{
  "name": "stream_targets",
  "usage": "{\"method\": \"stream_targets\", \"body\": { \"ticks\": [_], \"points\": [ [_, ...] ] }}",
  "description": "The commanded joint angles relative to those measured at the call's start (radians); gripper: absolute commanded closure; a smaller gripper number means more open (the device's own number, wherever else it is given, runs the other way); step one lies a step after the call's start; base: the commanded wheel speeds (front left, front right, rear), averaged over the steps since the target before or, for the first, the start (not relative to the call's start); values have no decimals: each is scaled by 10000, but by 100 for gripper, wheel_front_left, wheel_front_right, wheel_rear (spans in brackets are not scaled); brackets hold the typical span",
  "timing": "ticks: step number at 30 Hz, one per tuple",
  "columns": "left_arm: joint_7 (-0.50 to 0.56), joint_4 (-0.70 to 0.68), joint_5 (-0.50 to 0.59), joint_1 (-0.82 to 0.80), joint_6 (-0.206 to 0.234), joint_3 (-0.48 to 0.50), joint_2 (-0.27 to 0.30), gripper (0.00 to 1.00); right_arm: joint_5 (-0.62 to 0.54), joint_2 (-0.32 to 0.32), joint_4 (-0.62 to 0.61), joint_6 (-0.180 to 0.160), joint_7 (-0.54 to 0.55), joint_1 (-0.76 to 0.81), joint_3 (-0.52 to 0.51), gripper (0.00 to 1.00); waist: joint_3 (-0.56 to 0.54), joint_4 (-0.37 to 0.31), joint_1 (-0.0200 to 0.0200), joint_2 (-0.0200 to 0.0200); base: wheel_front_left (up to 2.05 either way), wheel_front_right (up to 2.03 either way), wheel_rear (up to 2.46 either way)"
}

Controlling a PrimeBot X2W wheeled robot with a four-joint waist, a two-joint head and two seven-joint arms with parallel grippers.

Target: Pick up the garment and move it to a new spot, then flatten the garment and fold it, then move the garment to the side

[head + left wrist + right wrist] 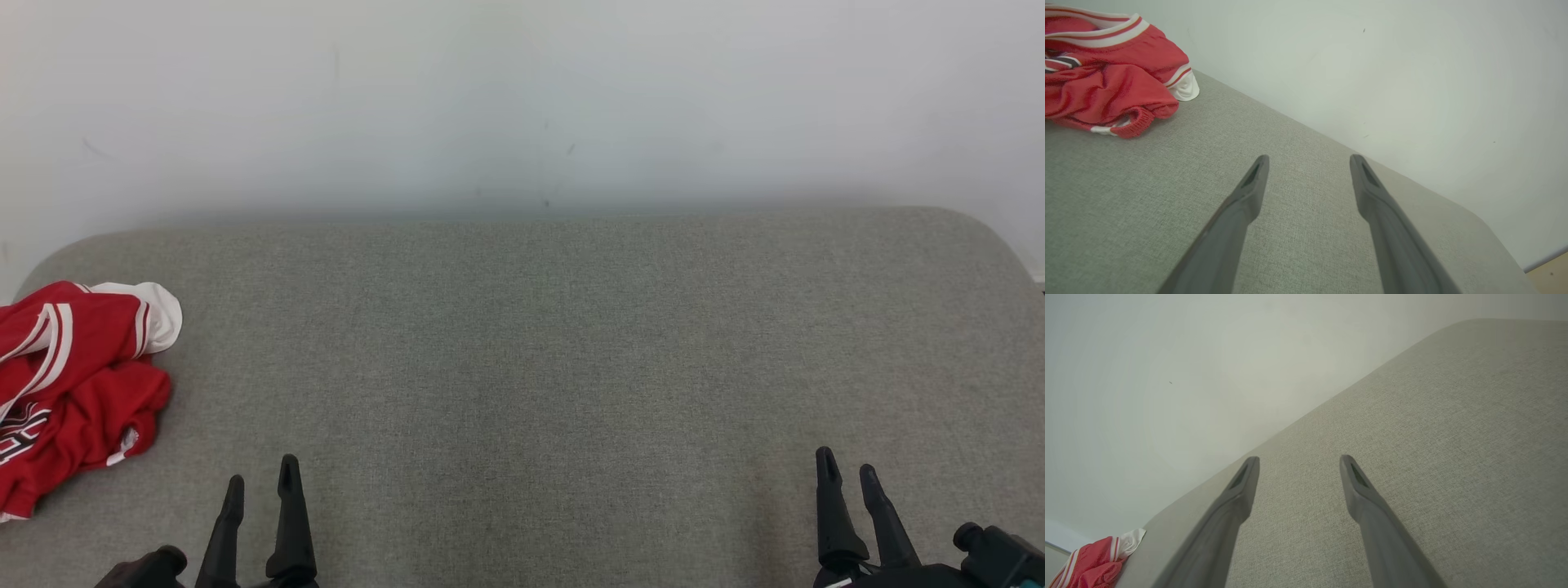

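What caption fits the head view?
Crumpled red garment at left edge of grey surface; left gripper and right gripper open, empty.

Left gripper (261, 478): lower left of frame, fingers parted, empty. Right gripper (847, 469): lower right, fingers parted, empty.

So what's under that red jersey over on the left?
The red jersey lies crumpled on the grey fabric-covered surface, close to its left end. Its folds cover that patch, so anything tucked beneath cannot be seen.
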Motion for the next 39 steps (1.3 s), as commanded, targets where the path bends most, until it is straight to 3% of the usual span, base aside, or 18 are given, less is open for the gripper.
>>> {"method": "stream_targets", "body": {
  "ticks": [1, 23, 39],
  "points": [
    [-120, -169, 486, 56, 27, 15, 50, 0, -463, -66, -45, -11, -136, -206, 50, 0, -7, -8, 0, 0, 0, 0, 0],
    [-586, -503, 2849, 398, 812, -94, 405, 0, -3277, -75, 15, -14, -712, -84, 54, 0, -75, -64, 0, 0, 0, 0, 0],
    [-882, -735, 4172, 734, 868, -69, 422, 0, -4713, -80, 287, -17, -1078, 28, -78, 0, -178, -148, 0, 0, 0, 0, 0]
  ]
}}
